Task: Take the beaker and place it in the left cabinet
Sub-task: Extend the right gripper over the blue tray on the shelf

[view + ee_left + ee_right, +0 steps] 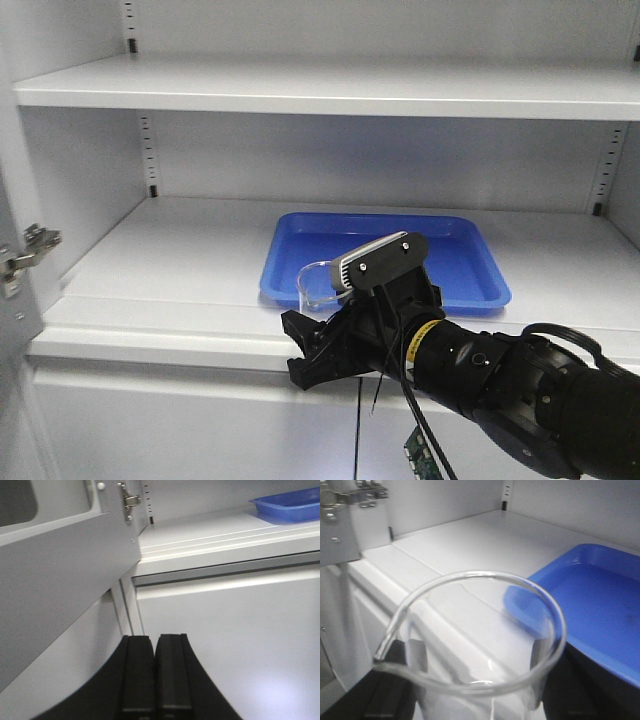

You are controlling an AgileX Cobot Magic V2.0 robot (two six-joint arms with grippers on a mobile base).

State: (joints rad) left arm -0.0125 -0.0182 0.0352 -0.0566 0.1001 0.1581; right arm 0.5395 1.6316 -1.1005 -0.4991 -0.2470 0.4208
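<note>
Two hands were in our views, and only one carried anything. The right hand (322, 332) was closed around the beaker (318, 284), its dark fingers (387, 697) pressed to either side of the clear glass. We saw the beaker upright and empty, its pouring lip turned to the left in the right wrist view. It hung over the front edge of the lower shelf (170, 255) of the left cabinet (90, 150), just beside the near left corner of a blue tray (455, 262). We could not tell whether its base touched the shelf, since the hand hid it. The tray lay flat on that shelf, towards the right. Above it ran an upper shelf (300, 90), with slotted rails at the back corners. A metal hinge (30, 250) showed on the open door (60, 570) at the left. The left hand (154, 645) was low and well apart from the beaker, in front of the lower cabinet front, its fingers pressed together with nothing between them.
</note>
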